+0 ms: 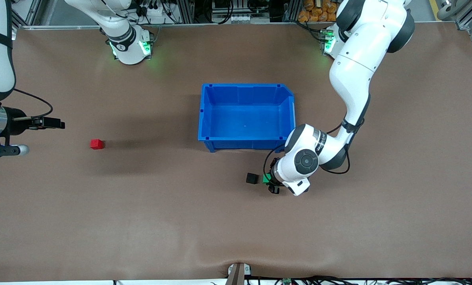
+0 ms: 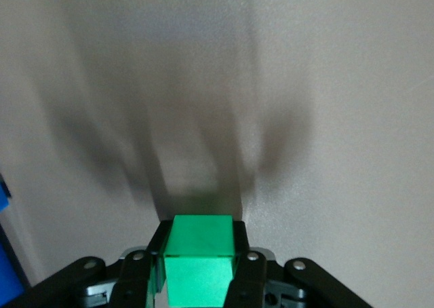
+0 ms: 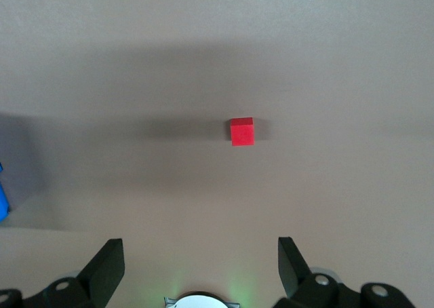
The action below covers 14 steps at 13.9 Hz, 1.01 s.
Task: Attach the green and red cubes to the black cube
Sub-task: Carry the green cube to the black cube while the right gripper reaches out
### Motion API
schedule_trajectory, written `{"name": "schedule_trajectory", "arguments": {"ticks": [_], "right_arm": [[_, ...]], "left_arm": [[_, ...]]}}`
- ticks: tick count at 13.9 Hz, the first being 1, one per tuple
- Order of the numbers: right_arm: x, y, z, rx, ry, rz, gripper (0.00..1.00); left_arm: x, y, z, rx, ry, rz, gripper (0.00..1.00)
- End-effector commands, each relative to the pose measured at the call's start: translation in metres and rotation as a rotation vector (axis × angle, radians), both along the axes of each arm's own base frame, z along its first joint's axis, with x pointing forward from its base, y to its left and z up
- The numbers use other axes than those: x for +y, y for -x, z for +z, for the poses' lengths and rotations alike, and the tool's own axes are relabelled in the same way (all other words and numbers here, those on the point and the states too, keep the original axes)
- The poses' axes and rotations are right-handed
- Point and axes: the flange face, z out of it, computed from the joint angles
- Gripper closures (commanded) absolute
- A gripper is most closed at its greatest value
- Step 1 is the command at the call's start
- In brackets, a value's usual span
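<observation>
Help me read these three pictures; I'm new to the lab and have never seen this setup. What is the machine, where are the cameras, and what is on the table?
Two robot arms work at a brown table. The wide picture looks down from across the table; the other two come from cameras on each wrist. The left end effector is shut on a green cube, beside a black cube lying near a blue bin. The right end effector, open and empty, waits at its end of the table, looking at a red cube lying alone.
</observation>
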Motion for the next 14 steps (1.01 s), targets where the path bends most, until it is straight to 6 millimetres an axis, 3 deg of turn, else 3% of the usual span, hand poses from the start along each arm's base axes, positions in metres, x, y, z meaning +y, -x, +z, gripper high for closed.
{"name": "schedule_trajectory", "arguments": {"ticks": [1,7,14], "right_arm": [[0.0,0.001,-0.006,0.004,0.021,-0.005,0.0],[0.0,-0.003,-0.023,0.008,0.024,-0.005,0.0],[-0.001,-0.005,-0.04,0.003,0.026,-0.006,0.0]], "left_arm": [[-0.01,-0.005,0.0,-0.003,-0.001,0.052,1.0],[-0.03,0.009,-0.003,-0.006,-0.04,0.087,1.0],[-0.033,0.001,0.01,-0.029,-0.02,0.105,1.0]]}}
